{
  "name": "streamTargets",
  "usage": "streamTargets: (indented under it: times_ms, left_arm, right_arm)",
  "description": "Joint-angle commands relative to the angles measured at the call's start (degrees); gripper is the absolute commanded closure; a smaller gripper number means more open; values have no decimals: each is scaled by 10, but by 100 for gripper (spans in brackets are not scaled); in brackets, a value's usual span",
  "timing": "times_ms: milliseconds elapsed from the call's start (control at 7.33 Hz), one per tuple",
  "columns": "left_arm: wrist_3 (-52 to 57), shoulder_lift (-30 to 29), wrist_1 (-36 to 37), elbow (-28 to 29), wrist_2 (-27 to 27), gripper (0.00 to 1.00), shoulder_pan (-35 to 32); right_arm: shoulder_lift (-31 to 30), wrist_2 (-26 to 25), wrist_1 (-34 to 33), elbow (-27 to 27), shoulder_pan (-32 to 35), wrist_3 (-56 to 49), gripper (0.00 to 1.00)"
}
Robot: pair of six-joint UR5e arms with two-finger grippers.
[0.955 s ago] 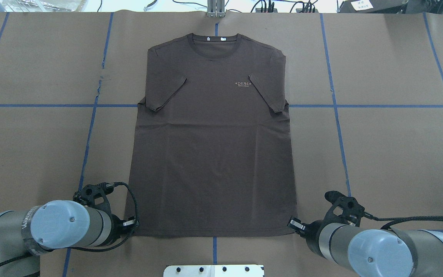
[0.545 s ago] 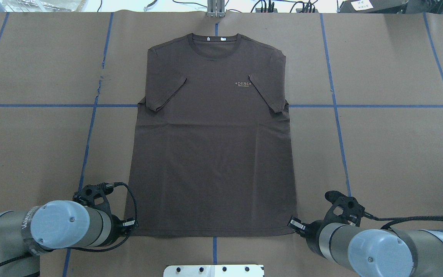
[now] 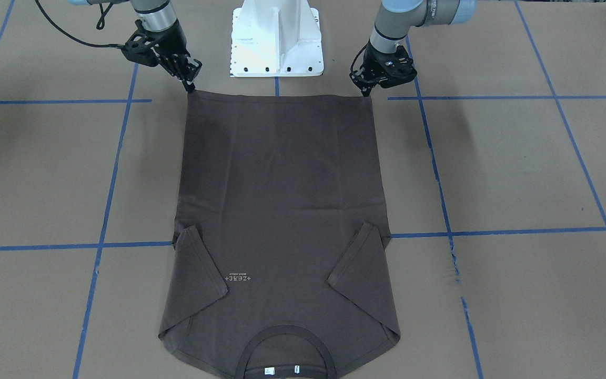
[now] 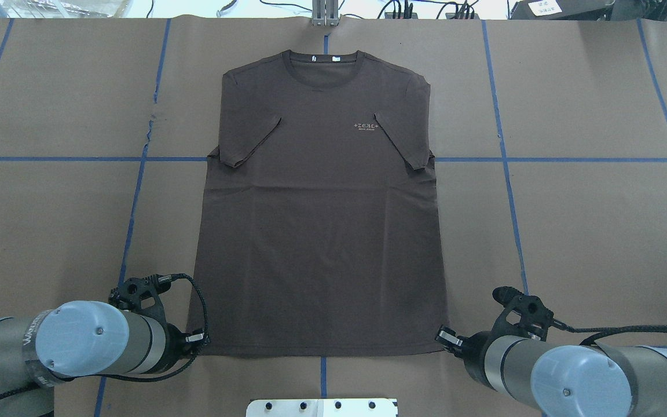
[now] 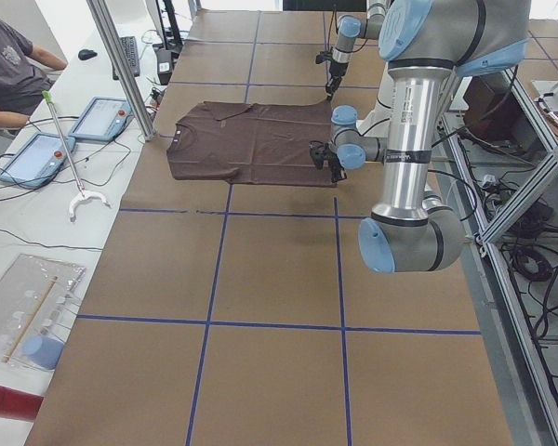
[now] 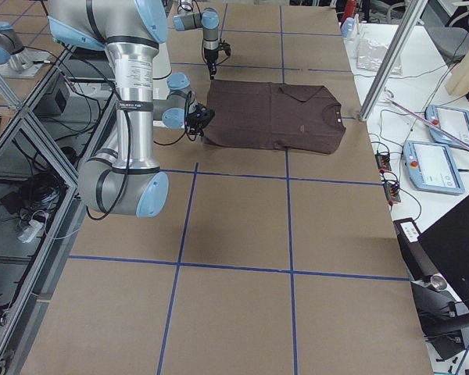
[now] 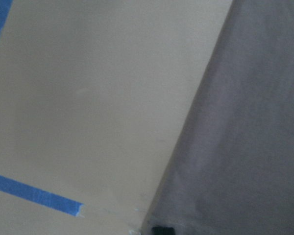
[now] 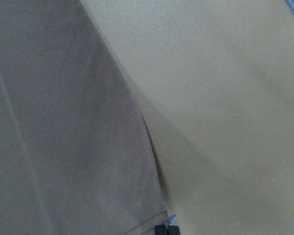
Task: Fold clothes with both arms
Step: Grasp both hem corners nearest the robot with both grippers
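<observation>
The dark brown-grey T-shirt (image 4: pixel 322 231) lies flat and face up on the brown paper, collar at the far end, both sleeves folded in over the chest. It also shows in the front view (image 3: pixel 282 184). My left gripper (image 4: pixel 201 341) is low at the near left hem corner, fingers pinched together on the cloth (image 3: pixel 367 93). My right gripper (image 4: pixel 442 340) is pinched on the near right hem corner (image 3: pixel 191 88). The left wrist view shows the shirt's edge (image 7: pixel 245 147) running down to a black fingertip (image 7: pixel 161 230). The right wrist view shows the same, with the edge slightly ridged (image 8: pixel 63 122).
The white pedestal base (image 3: pixel 276 39) stands just behind the hem between the arms. Blue tape lines (image 4: pixel 507 159) grid the brown paper. A metal post (image 4: pixel 325 14) stands at the far edge beyond the collar. A seated person (image 5: pixel 9 65) and tablets (image 5: pixel 98 116) are off that end.
Both arms' elbows have shifted slightly outward. The grippers stay at the hem corners and the shirt has not moved.
</observation>
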Motion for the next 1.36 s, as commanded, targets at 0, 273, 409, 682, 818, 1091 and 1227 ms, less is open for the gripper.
streamTargets:
  times_ms: [0, 273, 409, 682, 818, 1091, 1227]
  left_arm:
    - [0, 12, 11, -14, -4, 100, 0]
    - [6, 4, 6, 11, -5, 49, 5]
    - [8, 3, 4, 20, -4, 49, 5]
    - [9, -2, 4, 22, -4, 49, 5]
    - [10, -2, 4, 22, -4, 49, 5]
    - [11, -2, 3, 26, 1, 50, 5]
    - [11, -3, 2, 30, 1, 50, 5]
  right_arm:
    - [-5, 1, 0, 8, 0, 0, 100]
    - [-7, 1, 0, 8, -1, 0, 100]
    - [-7, 1, 0, 8, -1, 0, 100]
    - [-8, 1, 0, 8, 0, 0, 100]
    - [-8, 0, 0, 8, 0, 0, 100]
    - [-8, 0, 0, 8, 0, 0, 100]
    - [-8, 0, 0, 8, 0, 0, 100]
